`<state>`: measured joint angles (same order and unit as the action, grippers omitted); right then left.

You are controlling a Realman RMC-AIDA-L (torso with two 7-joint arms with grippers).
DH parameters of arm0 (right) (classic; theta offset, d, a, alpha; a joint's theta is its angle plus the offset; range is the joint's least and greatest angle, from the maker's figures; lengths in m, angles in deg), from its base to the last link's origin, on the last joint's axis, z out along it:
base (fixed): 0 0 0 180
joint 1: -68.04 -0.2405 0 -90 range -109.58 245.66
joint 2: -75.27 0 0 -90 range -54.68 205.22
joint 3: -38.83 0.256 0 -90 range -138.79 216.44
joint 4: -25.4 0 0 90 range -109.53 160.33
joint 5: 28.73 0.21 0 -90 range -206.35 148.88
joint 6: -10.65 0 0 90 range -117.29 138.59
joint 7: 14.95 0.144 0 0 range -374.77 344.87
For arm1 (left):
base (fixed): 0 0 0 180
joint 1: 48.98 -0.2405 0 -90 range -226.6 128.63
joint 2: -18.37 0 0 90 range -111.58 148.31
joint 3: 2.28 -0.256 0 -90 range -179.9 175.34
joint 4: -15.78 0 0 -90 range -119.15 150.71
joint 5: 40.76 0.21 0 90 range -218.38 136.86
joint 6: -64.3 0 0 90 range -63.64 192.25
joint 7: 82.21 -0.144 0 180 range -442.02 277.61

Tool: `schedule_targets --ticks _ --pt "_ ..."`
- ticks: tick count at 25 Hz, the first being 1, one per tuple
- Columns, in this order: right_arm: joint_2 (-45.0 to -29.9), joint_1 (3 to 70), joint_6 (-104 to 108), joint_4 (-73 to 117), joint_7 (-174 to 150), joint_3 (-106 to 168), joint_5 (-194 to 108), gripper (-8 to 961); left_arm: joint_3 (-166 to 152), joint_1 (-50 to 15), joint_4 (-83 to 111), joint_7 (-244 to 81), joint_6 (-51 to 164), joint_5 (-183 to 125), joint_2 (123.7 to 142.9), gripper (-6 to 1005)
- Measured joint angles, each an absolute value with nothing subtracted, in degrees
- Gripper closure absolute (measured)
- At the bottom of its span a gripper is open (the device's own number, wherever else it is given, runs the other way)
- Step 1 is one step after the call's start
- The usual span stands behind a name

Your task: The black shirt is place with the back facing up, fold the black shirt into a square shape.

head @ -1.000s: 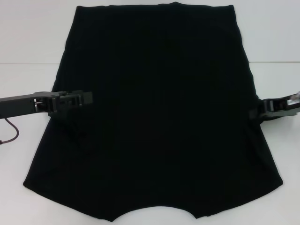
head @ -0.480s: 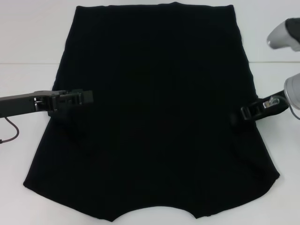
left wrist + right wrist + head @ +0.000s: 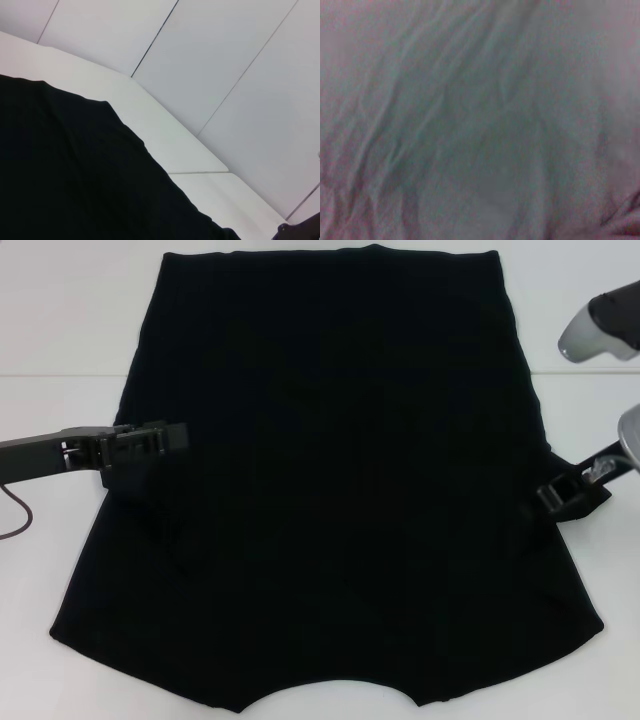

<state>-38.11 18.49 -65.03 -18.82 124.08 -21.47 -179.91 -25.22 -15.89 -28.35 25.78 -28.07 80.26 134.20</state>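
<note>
The black shirt (image 3: 330, 480) lies spread flat on the white table (image 3: 60, 330), plain side up, covering most of the middle of the head view. Its near edge is the widest part and has a curved cutout at the centre, right at the near rim of the view; from there the cloth narrows toward a straight far edge. Midway along the shirt's left edge, the left gripper (image 3: 165, 440) reaches in from the left, its dark jaws lying over the margin of the cloth and pointing toward the right; whether they are parted or pinching the fabric cannot be told, since black jaws sit on black cloth. A thin dark cable (image 3: 14, 520) loops on the table below that arm. On the opposite side, the right gripper (image 3: 560, 497) sits at the shirt's right edge, slightly nearer than the left one, its tip touching the cloth; the state of its jaws cannot be told either. The right wrist view shows only close, softly wrinkled fabric. The left wrist view shows the shirt's surface and edge against the white table, with pale wall panels (image 3: 225, 75) beyond.
</note>
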Motion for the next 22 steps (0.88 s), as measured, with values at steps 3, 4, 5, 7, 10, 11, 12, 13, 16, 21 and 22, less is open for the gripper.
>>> schedule_targets --ticks 3,4,5,7,10,11,12,13,16,21,22 --pt "-38.07 18.6 -65.5 -20.9 124.8 -20.8 -180.1 877 -25.2 -15.9 -28.3 25.8 -28.1 80.3 134.20 509" --pt "-38.06 18.5 -65.5 -21.3 124.9 -20.4 -180.0 865 -25.2 -15.9 -28.3 25.8 -28.1 80.3 134.20 509" --pt "-38.06 18.4 -65.6 -21.4 124.9 -20.1 -179.9 853 -25.2 -15.9 -28.3 25.8 -28.1 80.3 134.20 509" --pt "-38.13 17.8 -65.6 -21.2 124.8 -19.9 -179.9 829 -25.2 -15.8 -28.3 25.8 -28.1 80.3 134.23 509" --pt "-38.50 17.2 -65.3 -20.3 124.7 -20.3 -180.1 772 -25.2 -15.9 -28.3 25.8 -28.1 80.2 134.26 509" --pt "-38.63 17.1 -65.2 -20.1 124.7 -20.4 -180.1 750 -25.2 -15.9 -28.3 25.8 -28.1 80.2 134.26 509" --pt "-38.76 17.1 -65.0 -19.9 124.6 -20.4 -180.2 728 -25.2 -15.9 -28.2 25.8 -28.1 80.2 134.26 509" --pt "-38.80 17.0 -64.7 -19.9 124.7 -20.4 -180.2 705 -25.2 -15.9 -28.1 25.8 -28.1 80.2 134.23 509" --pt "-38.65 17.4 -64.6 -20.1 125.5 -20.0 -180.6 638 -25.2 -15.9 -27.8 25.9 -28.2 80.1 134.15 510" --pt "-36.60 19.3 -67.3 -22.3 130.3 -16.5 -183.5 531 -25.2 -16.0 -27.8 26.0 -28.3 79.1 134.12 510" --pt "-36.28 19.8 -68.1 -23.0 130.9 -15.1 -183.9 510 -25.2 -16.0 -27.8 26.0 -28.3 79.0 134.12 510"
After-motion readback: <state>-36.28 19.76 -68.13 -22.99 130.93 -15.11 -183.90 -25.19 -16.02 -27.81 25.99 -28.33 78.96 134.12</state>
